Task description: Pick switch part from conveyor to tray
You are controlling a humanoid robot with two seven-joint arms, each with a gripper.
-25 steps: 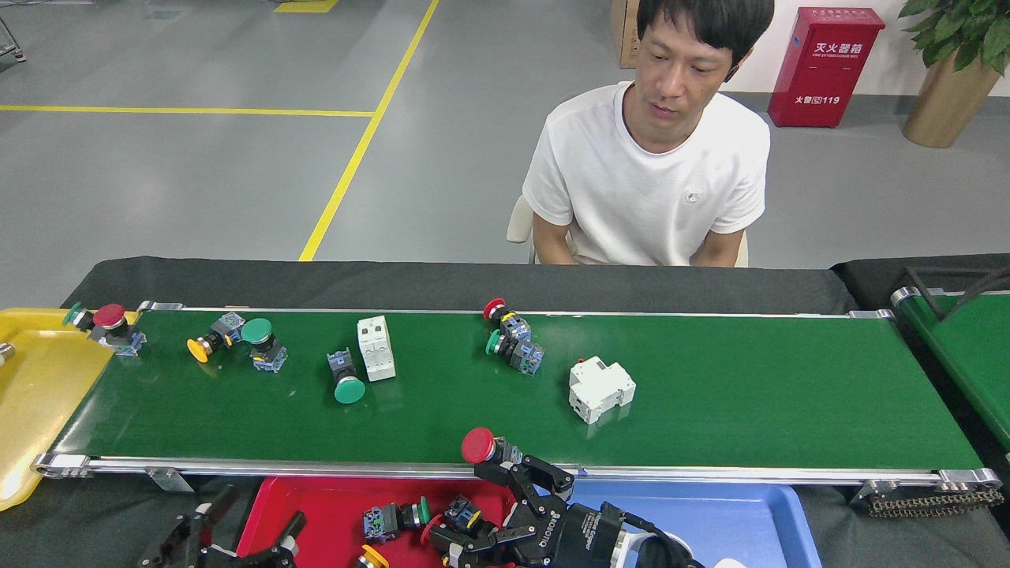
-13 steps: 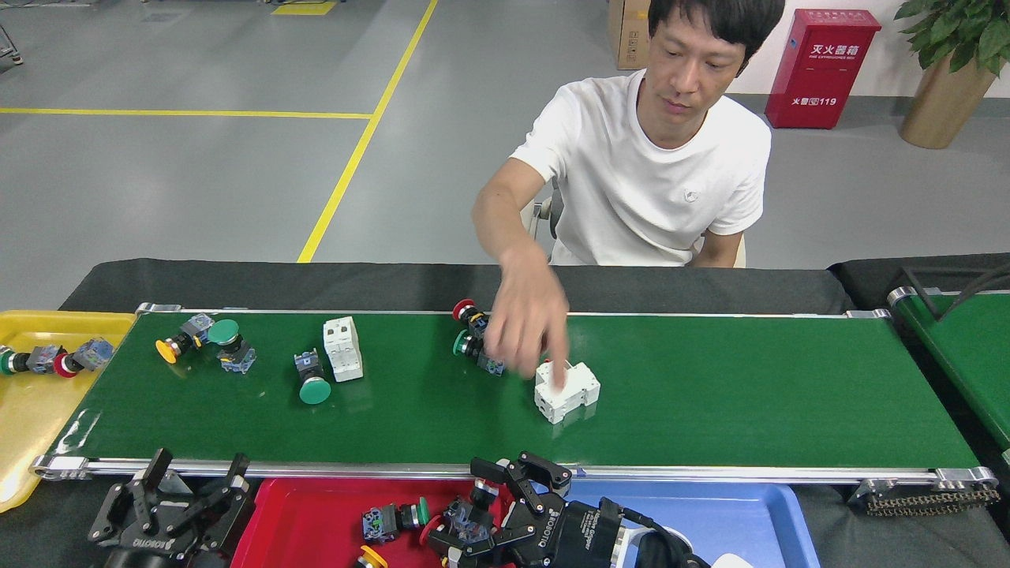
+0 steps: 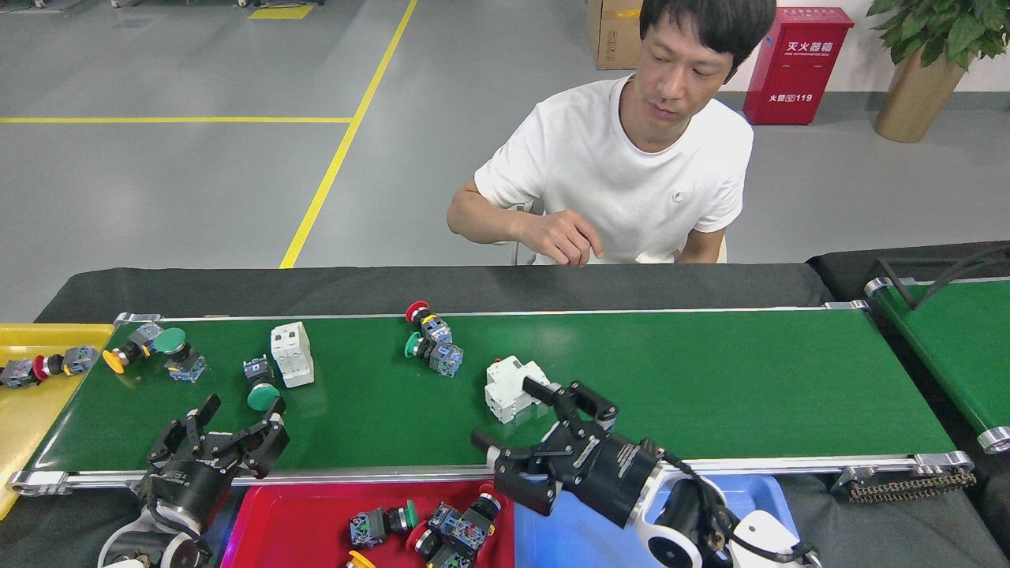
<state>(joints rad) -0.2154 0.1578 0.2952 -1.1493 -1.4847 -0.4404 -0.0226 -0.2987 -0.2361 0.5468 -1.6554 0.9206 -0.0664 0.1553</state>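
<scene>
Right gripper: my right gripper had come up out of the tray and back over the conveyor; its fingers stood wide apart with nothing between them, one tip just beside the white breaker block.
Left gripper: my left gripper had moved level from this side of the near rail to the belt's near edge, fingers spread and empty, just short of the green-capped switch.
Tray: the red-capped switch I had been carrying lay in the red tray with the other switches, so I judged that delivery done.
Belt: everything on it had drifted leftward; the yellow and green pair was close to the left end, and two parts had already dropped into the yellow tray.
Person: the person's hand had pulled back off the belt to the far side of the table, after touching the white block.
Other switches: a red and green pair sat near the far rail, beside a second white block further left.
Meaning: I judged both arms free for the next pick; the green-capped switch looked nearest the left gripper, while the right one was lined up on a breaker rather than a pushbutton switch.
</scene>
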